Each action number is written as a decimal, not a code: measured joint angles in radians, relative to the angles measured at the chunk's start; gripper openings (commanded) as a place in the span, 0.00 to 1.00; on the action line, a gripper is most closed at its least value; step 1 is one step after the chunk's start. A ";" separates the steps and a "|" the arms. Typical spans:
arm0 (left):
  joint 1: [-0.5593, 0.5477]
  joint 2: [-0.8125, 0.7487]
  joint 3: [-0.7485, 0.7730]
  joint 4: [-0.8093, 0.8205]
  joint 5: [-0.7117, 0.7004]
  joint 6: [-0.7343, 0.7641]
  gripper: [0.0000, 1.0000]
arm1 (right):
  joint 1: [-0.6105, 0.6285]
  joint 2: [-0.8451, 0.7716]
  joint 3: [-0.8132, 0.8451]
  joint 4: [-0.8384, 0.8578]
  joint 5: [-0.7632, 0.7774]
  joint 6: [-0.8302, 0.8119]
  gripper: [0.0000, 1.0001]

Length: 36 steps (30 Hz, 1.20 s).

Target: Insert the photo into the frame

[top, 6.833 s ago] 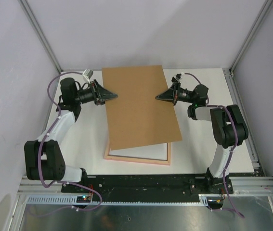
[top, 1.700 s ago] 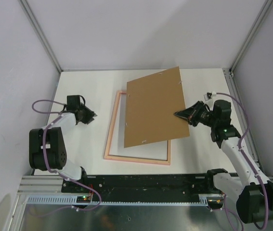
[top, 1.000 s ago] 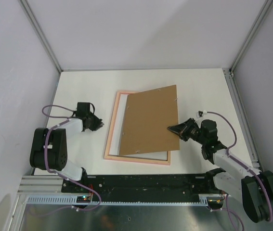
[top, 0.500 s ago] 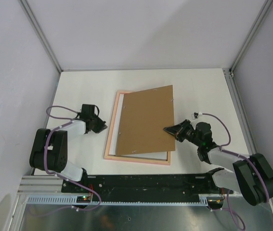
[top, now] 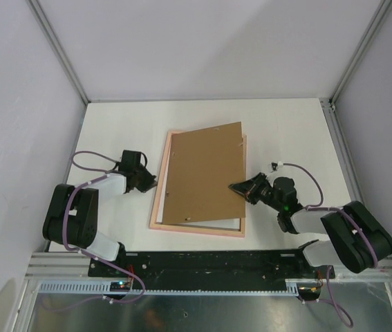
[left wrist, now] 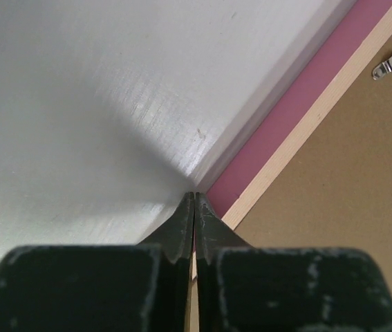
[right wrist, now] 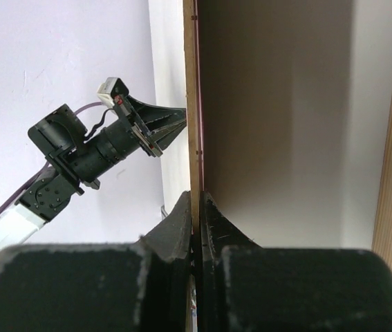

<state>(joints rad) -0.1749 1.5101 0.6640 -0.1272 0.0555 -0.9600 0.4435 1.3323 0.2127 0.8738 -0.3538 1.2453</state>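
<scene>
I have the right pincer (top: 234, 187) closed onto the right-hand edge of the plain brown rectangular backing board (top: 202, 173). In the right wrist view the two fingers (right wrist: 179, 214) pinch the thin board (right wrist: 191, 104) edge-on, with almost no gap left between them. That edge sits raised, with a shadowed space beneath it, so the board lies tilted rather than flat.

The thin-railed pale pink rectangular picture frame (top: 160, 200) lies flat on the white table (top: 113, 124), just in front of the two arm bases and between them. The board covers most of the frame's opening, turned slightly askew to the rails. A white strip (top: 216, 223) shows inside the near rail, and the board's near right corner overlaps the right rail.

My left pincer (top: 153, 183) is low on the table at the frame's left rail. In the left wrist view its fingers (left wrist: 182, 221) are pressed fully together with nothing between them. The tips sit at the outer edge of the pink rail (left wrist: 306, 117); I cannot tell whether they touch it. Past the rail I see the brown board (left wrist: 348, 207) and a small metal clip (left wrist: 389, 62) on it.

The photo does not show in any of my views.
</scene>
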 measured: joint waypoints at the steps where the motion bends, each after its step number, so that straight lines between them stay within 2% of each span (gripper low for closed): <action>1: -0.003 0.000 0.000 0.000 -0.001 -0.001 0.00 | 0.005 0.011 0.000 0.013 0.004 0.000 0.00; 13: -0.019 0.000 -0.001 0.007 -0.019 -0.009 0.00 | 0.056 0.127 -0.008 0.149 0.055 0.035 0.00; 22: -0.023 -0.001 -0.001 0.008 -0.031 -0.010 0.00 | 0.084 0.128 -0.009 0.137 0.093 0.037 0.00; 24: -0.023 -0.001 -0.001 0.010 -0.037 -0.010 0.00 | 0.085 0.124 0.000 0.105 0.095 0.029 0.08; 27: -0.023 -0.001 -0.001 0.013 -0.050 -0.010 0.00 | 0.085 0.105 0.037 0.027 0.095 0.006 0.27; 31: -0.026 -0.001 -0.001 0.014 -0.052 -0.010 0.00 | 0.087 0.061 0.112 -0.145 0.096 -0.061 0.47; 36: -0.032 -0.001 -0.001 0.013 -0.048 -0.010 0.00 | 0.087 0.022 0.186 -0.348 0.113 -0.142 0.60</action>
<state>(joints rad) -0.2070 1.5089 0.6628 -0.1139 0.0078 -0.9695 0.5301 1.3540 0.3985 0.5262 -0.2405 1.1038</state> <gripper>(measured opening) 0.005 0.540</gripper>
